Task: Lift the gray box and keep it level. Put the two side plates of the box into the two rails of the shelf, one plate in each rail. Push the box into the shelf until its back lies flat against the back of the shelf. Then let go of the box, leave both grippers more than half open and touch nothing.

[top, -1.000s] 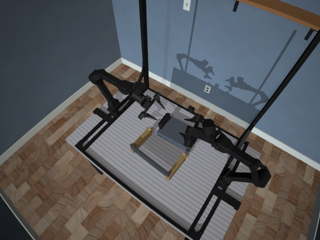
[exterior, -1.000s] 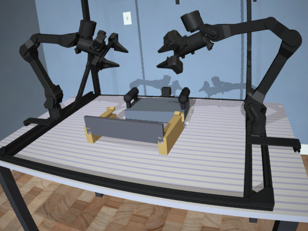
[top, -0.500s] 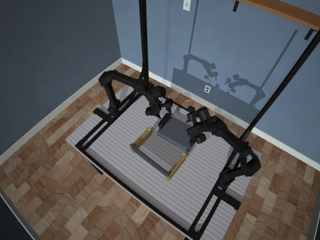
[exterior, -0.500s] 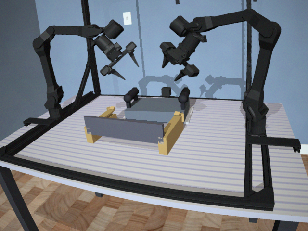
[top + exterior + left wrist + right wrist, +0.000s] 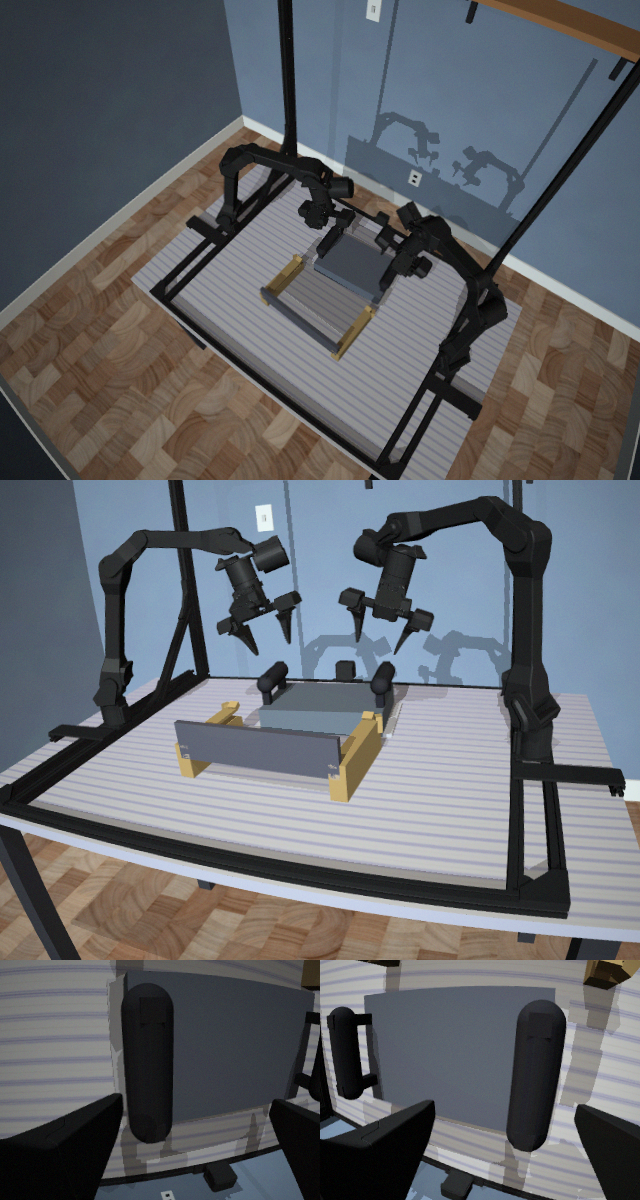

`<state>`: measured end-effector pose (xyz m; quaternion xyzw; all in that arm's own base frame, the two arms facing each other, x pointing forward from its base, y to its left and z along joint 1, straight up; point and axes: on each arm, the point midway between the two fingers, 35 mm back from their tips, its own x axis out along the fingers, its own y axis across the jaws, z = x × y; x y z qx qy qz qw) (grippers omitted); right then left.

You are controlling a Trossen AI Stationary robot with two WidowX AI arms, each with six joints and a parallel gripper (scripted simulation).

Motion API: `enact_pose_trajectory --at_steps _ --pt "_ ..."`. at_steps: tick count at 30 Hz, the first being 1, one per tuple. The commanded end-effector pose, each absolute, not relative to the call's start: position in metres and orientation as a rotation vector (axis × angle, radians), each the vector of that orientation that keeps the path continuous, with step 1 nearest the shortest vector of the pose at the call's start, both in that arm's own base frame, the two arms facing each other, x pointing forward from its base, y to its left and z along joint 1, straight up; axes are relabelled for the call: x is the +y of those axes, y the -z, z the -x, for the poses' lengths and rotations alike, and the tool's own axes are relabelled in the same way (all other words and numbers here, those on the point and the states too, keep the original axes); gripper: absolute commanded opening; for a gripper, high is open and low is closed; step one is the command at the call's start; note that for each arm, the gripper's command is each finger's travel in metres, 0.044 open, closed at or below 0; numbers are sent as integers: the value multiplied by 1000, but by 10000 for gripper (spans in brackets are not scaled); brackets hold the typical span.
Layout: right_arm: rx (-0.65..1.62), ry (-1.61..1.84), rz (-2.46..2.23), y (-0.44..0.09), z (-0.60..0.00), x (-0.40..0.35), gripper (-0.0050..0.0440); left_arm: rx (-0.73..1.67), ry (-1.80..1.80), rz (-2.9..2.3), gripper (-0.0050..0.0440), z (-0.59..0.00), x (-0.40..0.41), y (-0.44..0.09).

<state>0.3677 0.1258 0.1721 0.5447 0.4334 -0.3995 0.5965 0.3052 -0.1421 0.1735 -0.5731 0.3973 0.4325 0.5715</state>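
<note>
The gray box (image 5: pixel 315 709) lies flat on the table at the open end of the shelf, with a black handle at each side (image 5: pixel 272 675) (image 5: pixel 382 677). The shelf has a gray back plate (image 5: pixel 258 748) and two yellow rails (image 5: pixel 206 738) (image 5: pixel 359 753). My left gripper (image 5: pixel 379 627) is open and empty, hanging above one handle (image 5: pixel 148 1060). My right gripper (image 5: pixel 266 632) is open and empty above the other handle (image 5: pixel 535 1074). Neither gripper touches the box. In the top view the box (image 5: pixel 354 263) sits between both grippers.
A black frame (image 5: pixel 289 872) runs round the table edge, with upright posts behind the arm bases. A small black block (image 5: pixel 344 670) stands at the table's back edge, just behind the box. The blue wall is close behind it.
</note>
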Motion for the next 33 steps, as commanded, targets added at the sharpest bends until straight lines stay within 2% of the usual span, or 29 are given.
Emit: enact_pose_trajectory --at_steps 1,33 --pt "999 952 -1272 -173 -369 127 380 925 -1049 1348 380 -304 -144 -172" --pt "1000 951 -1270 -128 -371 128 380 925 -1049 1348 380 -306 -145 -128"
